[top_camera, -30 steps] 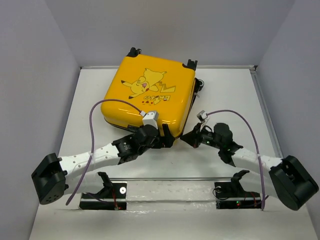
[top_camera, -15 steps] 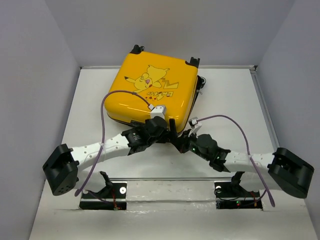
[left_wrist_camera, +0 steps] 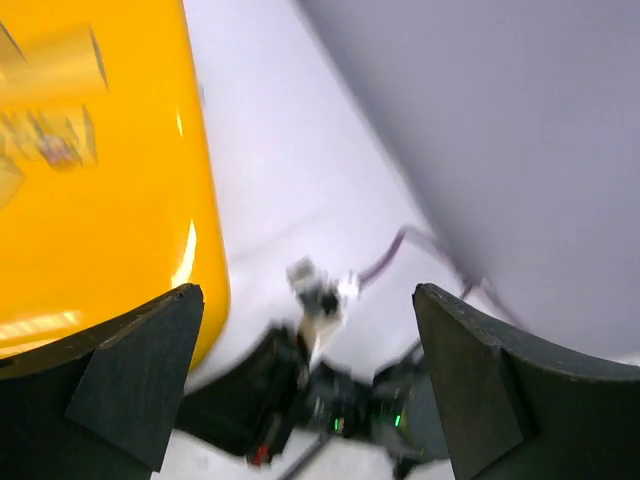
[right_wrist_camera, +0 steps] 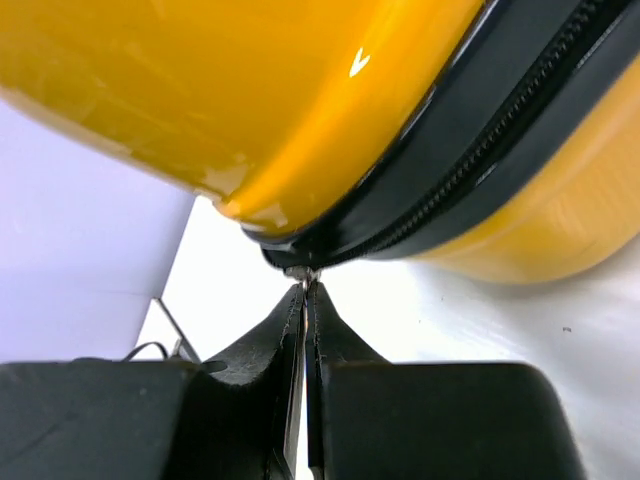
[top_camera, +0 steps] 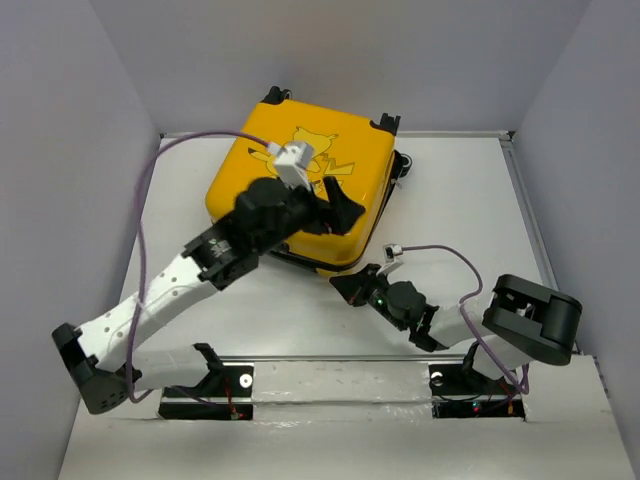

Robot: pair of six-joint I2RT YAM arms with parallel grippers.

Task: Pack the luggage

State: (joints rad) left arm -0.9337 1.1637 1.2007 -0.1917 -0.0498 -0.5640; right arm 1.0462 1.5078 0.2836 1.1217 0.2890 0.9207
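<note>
Yellow luggage (top_camera: 365, 165) lies at the back middle of the desk (top_camera: 470, 200), with both arms at it.

The left claw (left_wrist_camera: 305, 295) hangs over the glossy lid near its right side, fingers spread wide and holding nothing. The right claw (right_wrist_camera: 305, 297) sits low at the case's near corner, fingers pressed together at the black zip seam. Their tips nip a small metal bit, which looks like the zip pull (right_wrist_camera: 303, 271), though the close view leaves that unsure.
</note>
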